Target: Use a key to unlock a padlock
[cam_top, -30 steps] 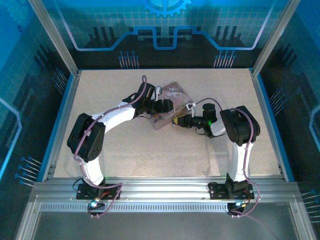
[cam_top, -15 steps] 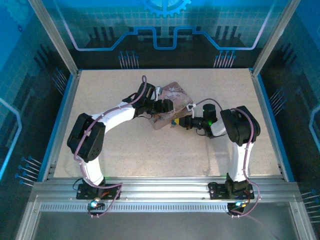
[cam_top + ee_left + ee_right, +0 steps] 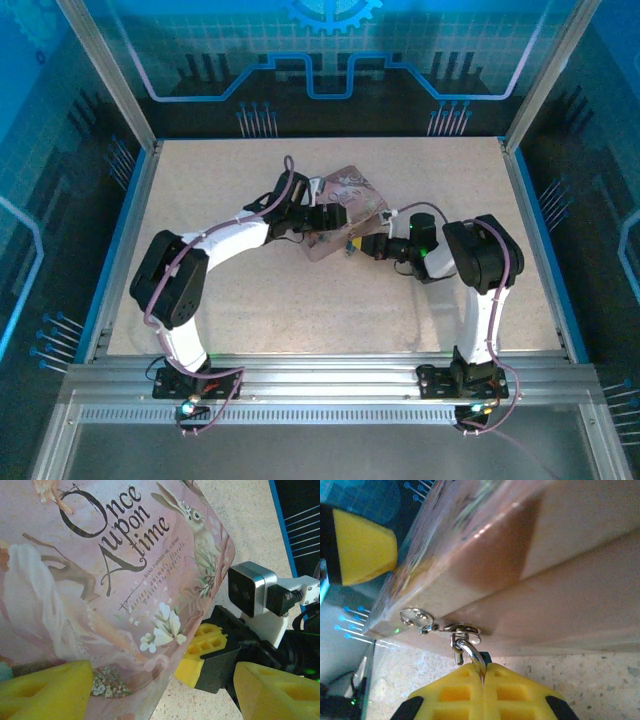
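My right gripper is pinched shut on the tiny blue-bodied padlock with a silvery shackle. It hangs from the clasp at the edge of the flat pink picture-printed tin, just above the speckled bench. My left gripper stands open above the tin's top, not clamping it. I fear a tug would drag the loose tin, or the small lock would slip from my pads. I count one padlock, one tin, two silvery rings.

White-and-black arms, purple cables, yellow honeycomb-moulded fingers.
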You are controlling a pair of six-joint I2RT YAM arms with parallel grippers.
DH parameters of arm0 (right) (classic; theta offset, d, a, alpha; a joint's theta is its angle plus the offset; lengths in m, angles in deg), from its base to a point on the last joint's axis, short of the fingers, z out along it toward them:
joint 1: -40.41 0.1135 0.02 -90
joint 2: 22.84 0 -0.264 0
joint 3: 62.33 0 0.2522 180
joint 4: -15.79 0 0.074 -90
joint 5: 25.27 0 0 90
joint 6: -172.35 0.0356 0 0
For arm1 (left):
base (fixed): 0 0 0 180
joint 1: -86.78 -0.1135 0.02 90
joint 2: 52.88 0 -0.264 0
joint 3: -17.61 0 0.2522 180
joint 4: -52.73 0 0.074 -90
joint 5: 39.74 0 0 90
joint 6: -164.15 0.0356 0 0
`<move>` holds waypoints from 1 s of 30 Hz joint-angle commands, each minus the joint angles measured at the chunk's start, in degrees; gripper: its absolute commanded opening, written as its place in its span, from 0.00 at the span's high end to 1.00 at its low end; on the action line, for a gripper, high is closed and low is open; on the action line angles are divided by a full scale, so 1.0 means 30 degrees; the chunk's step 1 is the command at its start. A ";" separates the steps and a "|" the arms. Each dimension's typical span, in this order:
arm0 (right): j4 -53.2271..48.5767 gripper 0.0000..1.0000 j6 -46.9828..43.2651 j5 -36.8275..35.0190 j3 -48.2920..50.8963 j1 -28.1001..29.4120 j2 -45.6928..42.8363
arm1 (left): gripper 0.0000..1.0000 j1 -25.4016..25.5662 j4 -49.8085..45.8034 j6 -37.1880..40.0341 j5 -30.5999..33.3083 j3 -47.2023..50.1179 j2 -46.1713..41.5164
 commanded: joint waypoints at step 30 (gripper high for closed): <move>-1.5437 1.00 0.0651 -0.7088 -0.3829 0.1273 -0.3578 | 0.24 0.1650 -0.0301 0.0069 0.1070 0.2565 -0.0514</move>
